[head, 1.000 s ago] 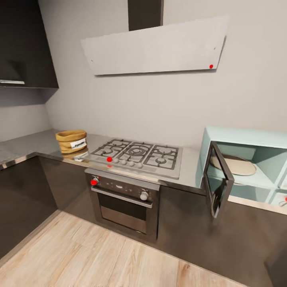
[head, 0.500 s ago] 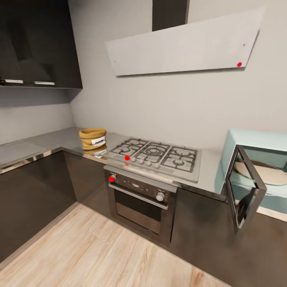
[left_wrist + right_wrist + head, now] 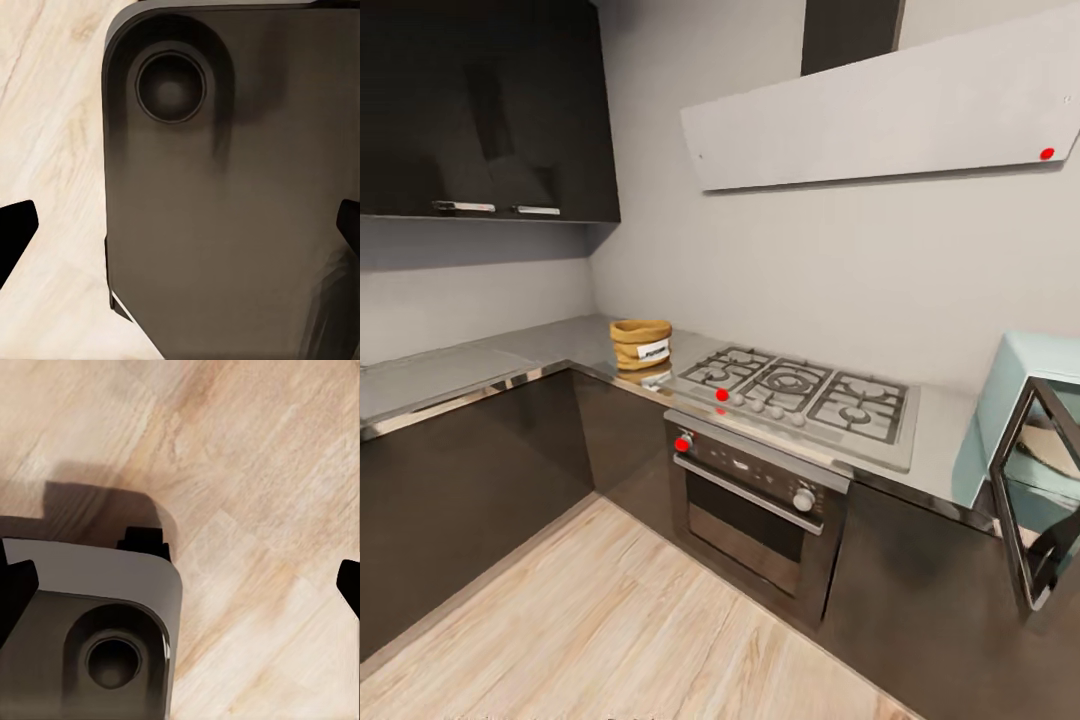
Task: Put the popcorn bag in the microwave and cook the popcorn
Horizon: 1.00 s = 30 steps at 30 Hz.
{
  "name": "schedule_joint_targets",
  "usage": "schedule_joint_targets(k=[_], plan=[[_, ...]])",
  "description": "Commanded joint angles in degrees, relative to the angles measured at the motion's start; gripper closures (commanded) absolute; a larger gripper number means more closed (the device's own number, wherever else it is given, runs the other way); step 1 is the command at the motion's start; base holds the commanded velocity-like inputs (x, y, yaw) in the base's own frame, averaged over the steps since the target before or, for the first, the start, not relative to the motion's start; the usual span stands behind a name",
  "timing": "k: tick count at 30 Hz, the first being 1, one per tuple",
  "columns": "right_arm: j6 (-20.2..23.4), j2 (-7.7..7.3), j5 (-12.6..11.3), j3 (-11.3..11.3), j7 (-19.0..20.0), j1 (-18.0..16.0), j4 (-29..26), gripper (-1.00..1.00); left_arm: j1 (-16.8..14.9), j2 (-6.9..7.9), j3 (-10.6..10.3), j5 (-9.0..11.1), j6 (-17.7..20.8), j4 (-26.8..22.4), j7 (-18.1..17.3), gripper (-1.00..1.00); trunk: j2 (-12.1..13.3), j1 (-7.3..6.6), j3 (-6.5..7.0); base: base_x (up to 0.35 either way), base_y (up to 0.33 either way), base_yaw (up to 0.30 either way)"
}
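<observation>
This is a home kitchen: a gas hob [image 3: 800,395] sits on the grey bench [image 3: 560,345], with an oven [image 3: 755,510] below and dark cupboards [image 3: 480,110] above.

one popcorn bag [image 3: 641,344], one microwave [image 3: 1028,450], one oven [image 3: 755,505]

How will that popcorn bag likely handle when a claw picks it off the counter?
The popcorn bag looks like soft paper with a rolled rim, so it probably crumples under a squeeze. It is squat and wide, so unlikely to tip. It probably slides easily on the shiny countertop.
</observation>
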Motion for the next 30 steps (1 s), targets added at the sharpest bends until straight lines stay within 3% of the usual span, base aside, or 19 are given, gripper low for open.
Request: schedule_joint_targets(k=[1, 9, 15, 30], plan=[[-0.3, -0.01, 0.7, -0.4, -0.2, -0.1, 0.2, -1.00, 0.0, -0.01, 0.1, 0.1, -0.1, 0.0, 0.0, -1.00, 0.0, 0.00, -0.05, 0.000, 0.000, 0.277], [-0.3, 0.00, 1.2, -0.3, 0.7, -0.1, 0.2, -1.00, 0.0, -0.01, 0.1, 0.1, -0.1, 0.0, 0.0, -1.00, 0.0, 0.00, -0.05, 0.000, 0.000, 0.277], [0.1, 0.00, 6.0, -0.4, 6.0, -0.1, 0.3, -1.00, 0.0, -0.01, 0.1, 0.1, -0.2, 0.0, 0.0, -1.00, 0.0, 0.00, -0.05, 0.000, 0.000, 0.277], [-0.3, 0.00, 6.2, -0.4, 5.5, -0.1, 0.2, -1.00, 0.0, -0.01, 0.1, 0.2, -0.1, 0.0, 0.0, -1.00, 0.0, 0.00, -0.05, 0.000, 0.000, 0.277]])
